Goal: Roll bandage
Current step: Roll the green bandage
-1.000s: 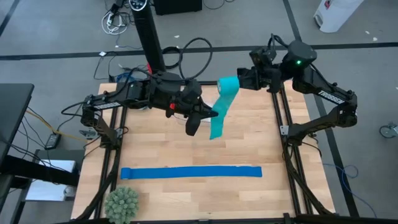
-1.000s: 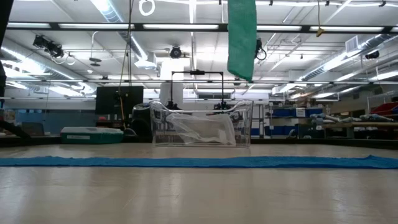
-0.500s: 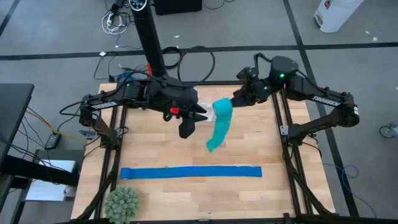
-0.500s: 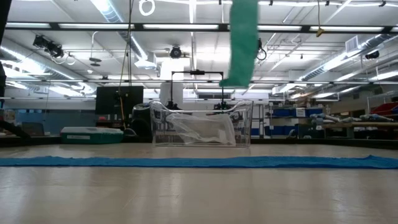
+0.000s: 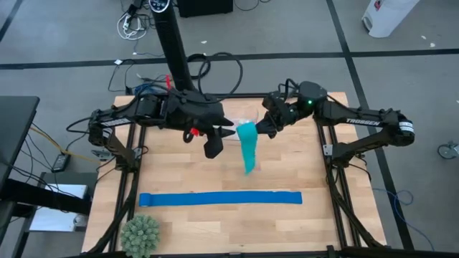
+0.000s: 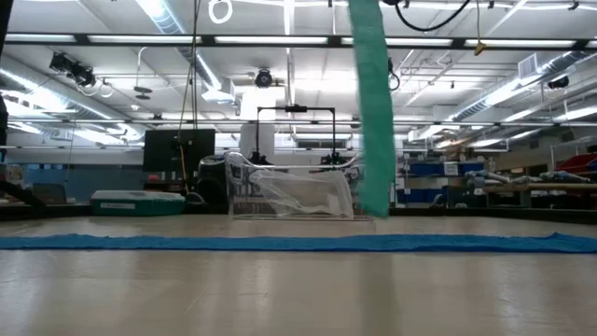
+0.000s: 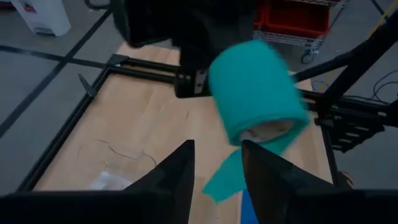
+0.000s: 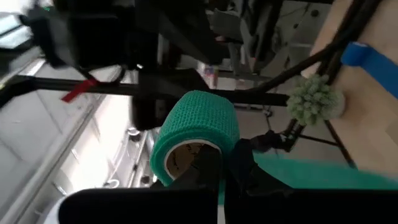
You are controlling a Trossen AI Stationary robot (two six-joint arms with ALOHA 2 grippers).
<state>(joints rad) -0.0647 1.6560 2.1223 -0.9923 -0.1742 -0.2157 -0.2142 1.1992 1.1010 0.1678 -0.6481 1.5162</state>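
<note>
The teal-green stretchy fabric bandage point(image 5: 247, 140) is held up over the middle of the pale wooden bench point(image 5: 287, 172). One end is wound into a small roll on a cardboard core point(image 8: 196, 134); the loose tail hangs from it toward 6 o'clock. In the low view the tail point(image 6: 372, 112) drops as a narrow strip whose top is cut off by the frame edge; its lower end hangs just above the bench, though whether it touches is hard to make out.

The right gripper point(image 5: 262, 126) reaches in from 3 o'clock, its jaws pressed together on the roll. In its own wrist view the dark fingers point(image 8: 214, 165) cover the lower rim of the core, so the exact grip point is hidden.

The left gripper point(image 5: 224, 129) sits just at 9 o'clock of the roll. In its wrist view its jaws are spread with a clear gap, and the roll point(image 7: 255, 93) lies just beyond the fingertips point(image 7: 180, 165), apart from them. The roll is blurred there, and the arm behind it is dark.

A long royal-blue fabric strip point(image 5: 220, 198) lies flat across the bench toward 6 o'clock, well apart from the bandage. A spiky pale-green ball point(image 5: 140, 233) sits at the 7 o'clock corner. A clear plastic bag point(image 5: 244, 120) at 12 o'clock is mostly hidden behind the grippers; the low view shows a clear container point(image 6: 298, 191) there.
</note>
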